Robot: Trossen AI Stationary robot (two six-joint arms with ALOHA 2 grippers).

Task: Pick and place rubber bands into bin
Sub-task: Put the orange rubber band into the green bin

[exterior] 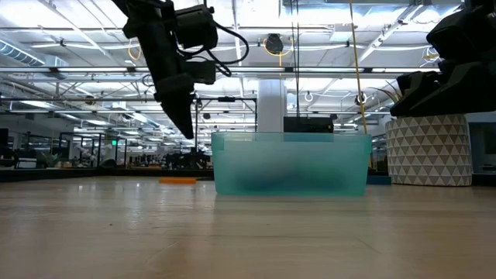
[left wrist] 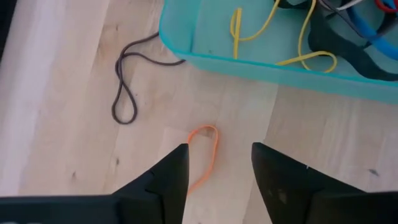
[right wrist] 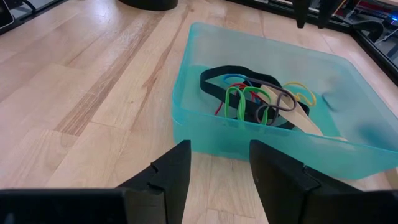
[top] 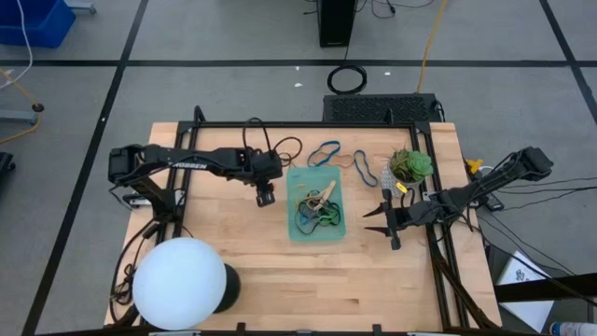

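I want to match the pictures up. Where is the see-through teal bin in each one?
High view: the bin sits mid-table, between both arms.
Low view: the bin stands centre, broadside on.
Left wrist view: one bin wall runs across the picture's upper right.
Right wrist view: the bin fills the middle.
Shared landmark: the rubber bands heaped inside it.

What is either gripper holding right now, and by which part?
Nothing is held. The left gripper is open above an orange band lying on the table beside the bin. The right gripper is open and empty, facing the bin.
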